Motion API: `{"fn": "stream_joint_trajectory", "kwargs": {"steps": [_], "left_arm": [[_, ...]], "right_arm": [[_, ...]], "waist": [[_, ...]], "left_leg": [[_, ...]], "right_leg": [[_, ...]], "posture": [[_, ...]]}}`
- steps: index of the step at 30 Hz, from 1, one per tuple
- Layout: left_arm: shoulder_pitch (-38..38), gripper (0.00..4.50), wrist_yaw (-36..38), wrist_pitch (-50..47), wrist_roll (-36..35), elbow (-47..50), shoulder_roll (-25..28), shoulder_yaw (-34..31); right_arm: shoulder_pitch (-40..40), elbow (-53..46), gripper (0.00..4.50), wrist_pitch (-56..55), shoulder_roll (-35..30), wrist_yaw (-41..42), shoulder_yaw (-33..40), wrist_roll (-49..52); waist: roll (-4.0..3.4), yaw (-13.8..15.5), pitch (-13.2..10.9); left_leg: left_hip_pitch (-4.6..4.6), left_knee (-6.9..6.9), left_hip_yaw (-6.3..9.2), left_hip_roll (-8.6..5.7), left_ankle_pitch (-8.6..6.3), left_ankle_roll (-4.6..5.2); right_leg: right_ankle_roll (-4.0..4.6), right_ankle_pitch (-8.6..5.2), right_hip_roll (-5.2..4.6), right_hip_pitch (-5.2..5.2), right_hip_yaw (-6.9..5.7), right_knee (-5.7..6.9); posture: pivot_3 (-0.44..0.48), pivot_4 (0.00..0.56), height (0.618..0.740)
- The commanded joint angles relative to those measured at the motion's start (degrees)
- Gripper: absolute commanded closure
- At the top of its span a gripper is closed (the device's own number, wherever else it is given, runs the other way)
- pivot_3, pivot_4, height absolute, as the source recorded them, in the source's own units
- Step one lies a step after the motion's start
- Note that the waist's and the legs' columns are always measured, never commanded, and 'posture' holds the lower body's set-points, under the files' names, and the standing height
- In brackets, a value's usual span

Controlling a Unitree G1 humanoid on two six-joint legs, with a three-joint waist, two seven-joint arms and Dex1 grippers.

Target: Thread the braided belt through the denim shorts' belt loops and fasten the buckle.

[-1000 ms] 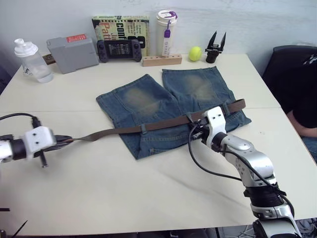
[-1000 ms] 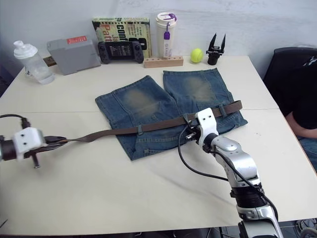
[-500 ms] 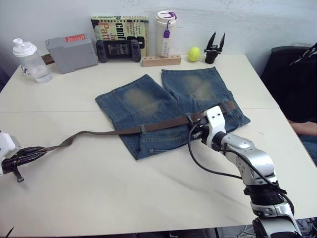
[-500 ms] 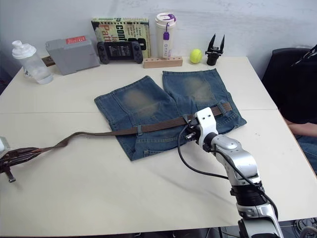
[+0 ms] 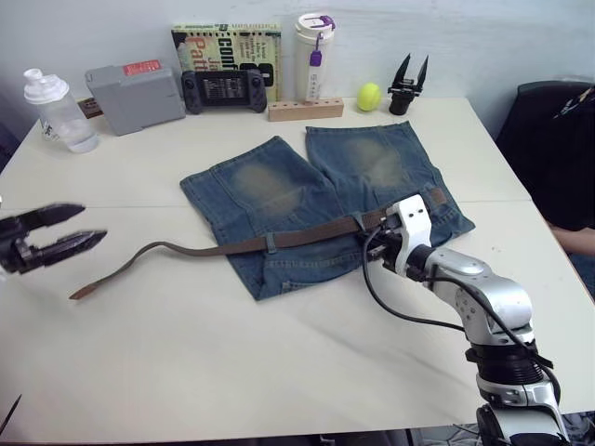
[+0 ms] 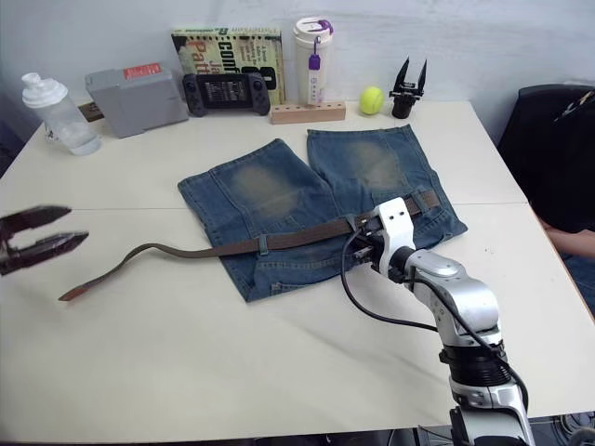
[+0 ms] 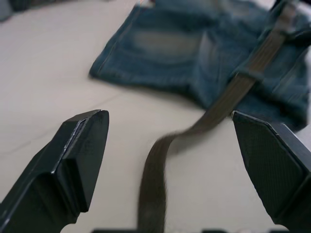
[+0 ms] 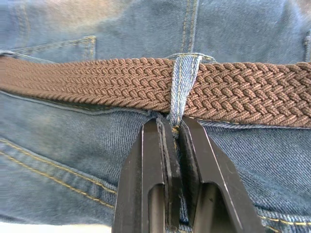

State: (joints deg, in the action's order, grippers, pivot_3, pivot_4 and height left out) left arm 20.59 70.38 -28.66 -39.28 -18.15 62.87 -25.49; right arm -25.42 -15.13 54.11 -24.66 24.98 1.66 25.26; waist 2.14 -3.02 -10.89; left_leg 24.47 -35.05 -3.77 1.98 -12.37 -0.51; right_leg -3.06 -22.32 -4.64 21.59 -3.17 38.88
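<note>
You can read little here. The book standing at the upper left of the frame, at the back of the counter, shows large letters on its cover that look like "COM", the rest too small to read. The red label on the grey box beside it can't be made out.

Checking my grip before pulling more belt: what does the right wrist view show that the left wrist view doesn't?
Right wrist view: the right end effector shut on the foot of a belt loop, the belt's weave passing under that loop. Left wrist view: the left end effector open, holding nothing, and the belt's slack running over the table. Both: belt and shorts.
</note>
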Motion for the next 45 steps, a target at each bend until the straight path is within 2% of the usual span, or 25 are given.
{"fn": "stream_joint_trajectory", "kwargs": {"steps": [1,5,7,10,11,14,16,20,22,24,28,33,34,39,43,45], "left_arm": [[1.5,0.0,1.8,-8.2,-5.5,11.4,-0.7,3.7],[4.4,0.0,1.9,-12.5,-6.3,23.1,-4.2,13.6],[7.0,0.0,-0.5,-11.5,-3.5,26.7,-8.2,19.2],[10.0,0.0,-4.9,-9.8,1.3,28.3,-13.9,25.2],[10.4,0.0,-7.1,-6.8,6.0,28.5,-16.2,28.9],[9.7,0.0,-11.1,-2.0,12.3,30.0,-23.1,36.4],[9.4,0.0,-11.9,0.9,15.7,29.1,-25.0,39.5],[10.3,0.0,-16.2,9.4,26.9,22.8,-27.6,45.6],[10.3,0.5,-19.0,13.2,31.8,19.8,-28.0,47.4],[10.4,1.01,-20.1,16.8,34.7,17.3,-27.7,47.6],[10.3,2.46,-17.4,24.1,35.6,13.9,-26.0,45.9],[8.0,4.32,-1.8,38.2,30.6,3.2,-15.8,40.6],[7.9,4.47,1.1,40.3,29.8,0.4,-14.0,39.7],[14.4,4.47,9.4,53.6,29.2,-21.6,-10.1,34.4],[21.5,4.47,12.1,56.9,30.8,-34.3,-8.0,32.7],[22.0,4.47,13.4,54.1,30.3,-34.6,-7.5,32.2]], "right_arm": [[-1.6,-5.7,2.37,3.5,-2.2,2.2,2.8,4.2],[-2.4,-10.4,0.6,7.6,-7.6,4.5,6.5,8.0],[-2.1,-12.7,0.08,8.7,-11.6,6.3,7.5,9.1],[-1.4,-15.5,0.08,10.5,-17.1,9.0,8.5,11.2],[-0.6,-17.2,0.08,11.3,-20.2,10.7,9.2,12.1],[1.8,-21.6,0.08,14.9,-28.1,14.1,12.8,14.5],[2.7,-22.8,0.08,16.4,-30.1,14.1,15.3,15.0],[3.9,-24.9,0.08,18.6,-31.7,13.2,19.6,16.1],[4.2,-26.3,0.0,20.0,-31.8,12.4,21.4,16.9],[4.6,-27.3,0.0,21.0,-31.9,11.9,22.7,17.5],[5.3,-28.2,0.0,21.8,-32.0,11.6,24.1,18.5],[5.9,-28.1,0.0,20.9,-31.7,11.3,22.3,19.0],[5.9,-28.2,0.0,20.8,-31.5,11.3,21.7,19.2],[5.3,-27.6,0.0,19.9,-31.2,12.2,19.0,21.0],[3.2,-25.0,0.0,18.3,-30.8,12.3,16.1,21.2],[3.0,-23.8,0.0,17.7,-30.1,12.6,15.3,21.8]], "waist": [[-0.3,-0.1,-0.2],[-0.6,-0.1,-0.4],[-0.64,0.4,-0.4],[-0.64,1.2,-0.4],[-0.64,1.3,-0.4],[-0.58,1.5,-0.5],[-0.61,1.6,-0.5],[-0.51,1.9,-0.6],[-0.32,1.6,-0.7],[-0.33,1.6,-0.7],[-0.32,1.6,-0.7],[-0.32,1.2,-0.7],[-0.32,0.9,-0.7],[-0.37,1.2,-0.8],[-0.16,1.3,-0.9],[-0.17,1.3,-0.9]], "left_leg": [[0.01,0.0,-0.05,-0.02,-0.02,0.04],[0.0,0.0,-0.15,-0.06,-0.02,0.05],[0.0,-0.03,-0.15,-0.05,0.01,0.02],[0.0,-0.14,-0.15,-0.1,0.01,0.09],[0.0,-0.15,-0.15,-0.13,0.02,0.14],[-0.02,-0.17,-0.15,-0.13,0.04,0.16],[-0.02,-0.2,-0.14,-0.17,0.06,0.19],[-0.01,-0.22,-0.16,-0.24,0.06,0.26],[-0.01,-0.26,-0.15,-0.19,0.06,0.26],[-0.04,-0.26,-0.15,-0.21,0.12,0.28],[-0.04,-0.26,-0.12,-0.2,0.15,0.29],[-0.05,-0.25,-0.12,-0.19,0.16,0.27],[-0.06,-0.25,-0.14,-0.13,0.18,0.25],[-0.17,-0.12,-0.17,0.0,0.22,0.17],[-0.04,-0.16,-0.16,-0.07,0.17,0.24],[-0.02,-0.16,-0.17,-0.08,0.14,0.3]], "right_leg": [[-0.01,0.0,0.01,0.0,0.01,-0.01],[-0.11,-0.06,0.11,0.01,0.07,0.01],[-0.12,-0.07,0.16,0.0,0.07,0.01],[-0.2,-0.04,0.16,-0.04,0.09,0.05],[-0.24,-0.02,0.15,-0.04,0.1,0.07],[-0.29,0.01,0.16,-0.06,0.12,0.07],[-0.32,0.03,0.15,-0.08,0.12,0.08],[-0.42,0.09,0.1,-0.12,0.16,0.01],[-0.45,0.1,0.12,-0.15,0.15,-0.02],[-0.45,0.11,0.12,-0.17,0.14,0.01],[-0.45,0.11,0.12,-0.16,0.11,0.03],[-0.45,0.11,0.12,-0.18,0.09,0.04],[-0.45,0.11,0.16,-0.13,0.1,0.08],[-0.33,0.05,0.23,-0.1,0.07,0.12],[-0.32,0.06,0.15,0.0,0.05,0.1],[-0.32,0.06,0.14,-0.02,0.07,0.08]], "posture": [[0.0,0.15,0.693],[0.0,0.15,0.693],[0.0,0.15,0.693],[0.0,0.15,0.693],[0.0,0.15,0.693],[0.0,0.15,0.693],[0.0,0.15,0.693],[0.0,0.15,0.693],[0.0,0.15,0.693],[0.0,0.15,0.693],[0.0,0.15,0.693],[0.0,0.15,0.693],[0.0,0.15,0.693],[0.0,0.15,0.693],[0.0,0.15,0.693],[0.0,0.15,0.693]]}}
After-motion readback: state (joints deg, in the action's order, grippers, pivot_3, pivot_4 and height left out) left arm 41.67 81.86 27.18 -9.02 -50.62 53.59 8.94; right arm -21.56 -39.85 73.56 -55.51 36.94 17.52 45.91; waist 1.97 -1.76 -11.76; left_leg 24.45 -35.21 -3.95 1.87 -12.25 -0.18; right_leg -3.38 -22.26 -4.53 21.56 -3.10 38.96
